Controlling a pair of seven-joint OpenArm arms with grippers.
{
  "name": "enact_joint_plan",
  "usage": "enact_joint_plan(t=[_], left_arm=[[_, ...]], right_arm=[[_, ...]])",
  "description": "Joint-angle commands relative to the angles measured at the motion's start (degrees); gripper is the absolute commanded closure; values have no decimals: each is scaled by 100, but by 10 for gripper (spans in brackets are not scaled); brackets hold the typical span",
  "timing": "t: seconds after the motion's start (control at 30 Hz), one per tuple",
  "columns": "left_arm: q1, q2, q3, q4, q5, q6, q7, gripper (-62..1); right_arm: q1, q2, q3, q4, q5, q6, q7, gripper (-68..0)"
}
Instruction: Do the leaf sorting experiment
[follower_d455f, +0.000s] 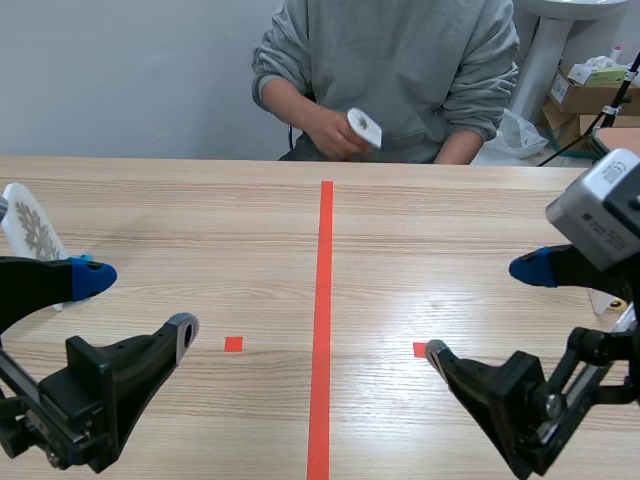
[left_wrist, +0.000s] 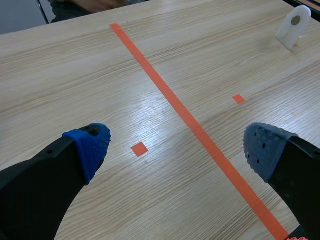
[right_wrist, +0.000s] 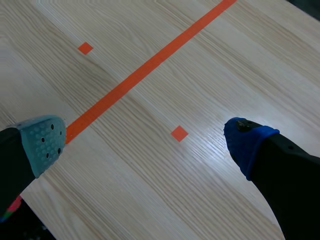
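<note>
Both end effectors are wide open and hold nothing, we record. The left end effector (follower_d455f: 140, 303) sits low over the near left part of the light wood-grain bench (follower_d455f: 450, 220), its fingers far apart. In its wrist view we see bare wood, a small orange-red tape square (left_wrist: 139, 148) and part of a long orange-red tape line in the gap between them. The right end effector (follower_d455f: 486, 310) sits low over the near right part, equally spread. Its wrist view shows a second orange-red tape square (right_wrist: 179, 133) on the wood between the two pads.

We note a long orange-red tape line (follower_d455f: 326, 300) running down the middle of the bench, away from the robot, with both end effectors well apart from it on their own sides.

A white upright card bearing a grey-brown leaf (follower_d455f: 30, 230) stands at the left edge of the bench, just behind the left end effector's blue-padded finger; we cannot tell whether they touch. A small white stand with a round grey mark (left_wrist: 294, 24) stands upright on the far side of the tape line from the left end effector, well apart from it.

Across the bench sits a person in a grey sweatshirt (follower_d455f: 400, 60). One hand (follower_d455f: 328, 130) holds a small white piece with a dark mark (follower_d455f: 364, 127) just beyond the bench's far edge.
</note>
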Motion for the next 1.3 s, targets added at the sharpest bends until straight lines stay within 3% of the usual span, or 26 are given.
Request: enact_joint_plan(t=[0.0,0.2,0.4,0.67,1.27], left_arm=[[44,13,-4,129,-20,-4,-81,-566],[44,13,-4,129,-20,-4,-79,-566],[46,13,-4,129,-20,-4,-76,-566],[46,13,-4,129,-20,-4,-79,-566],[46,13,-4,129,-22,-4,-129,-566]], right_arm=[[-17,15,140,0,70,-20,42,-679],[-350,-144,492,-2,367,52,-81,-679],[-649,-208,874,-2,772,520,-282,-679],[-730,-208,1128,-4,1110,518,-321,-679],[-660,-208,1128,-4,1110,516,-157,-679]])
